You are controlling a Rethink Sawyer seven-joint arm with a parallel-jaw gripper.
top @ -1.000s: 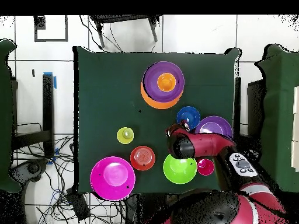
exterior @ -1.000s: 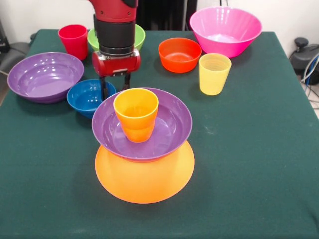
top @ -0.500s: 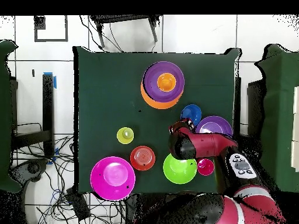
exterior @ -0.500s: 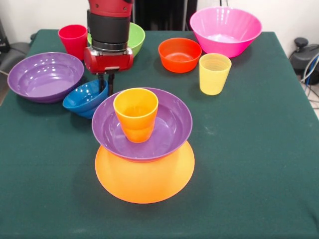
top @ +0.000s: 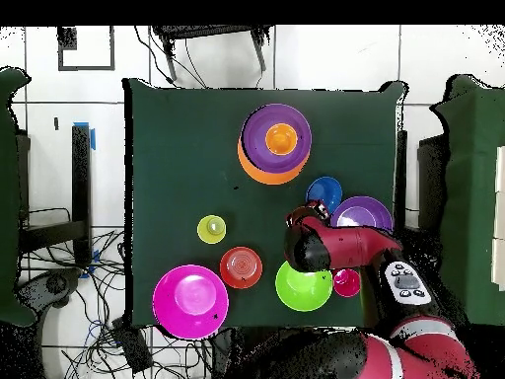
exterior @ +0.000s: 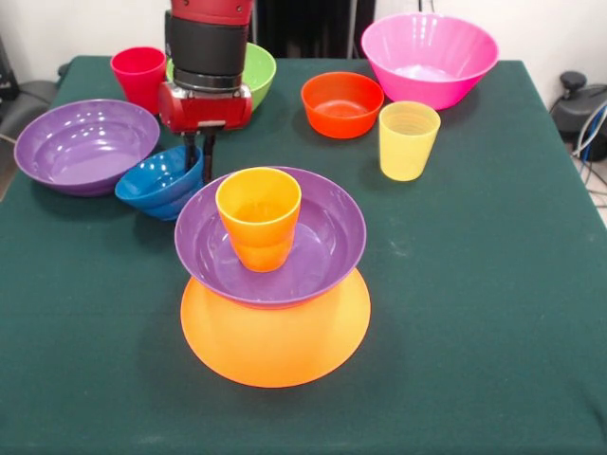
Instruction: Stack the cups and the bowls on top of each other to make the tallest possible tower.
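Nearest the front camera stands the tower (exterior: 273, 275): a yellow-orange bowl (exterior: 275, 336) upside down on the green table (exterior: 493, 313), a purple bowl (exterior: 322, 237) upright on it, and an orange cup (exterior: 258, 216) standing inside that. Just behind its left rim, the gripper (exterior: 199, 163) pinches the rim of the small blue bowl (exterior: 156, 183), which hangs tilted, its left edge dipping toward the cloth. Left of it sits the second purple bowl (exterior: 85, 144). To the right, well apart, stands the yellow cup (exterior: 408, 140), with the orange-red bowl (exterior: 341, 104) behind it. Farthest back are the red-pink cup (exterior: 140, 78), the green bowl (exterior: 258, 68) partly hidden by the arm, and the pink bowl (exterior: 429, 57).
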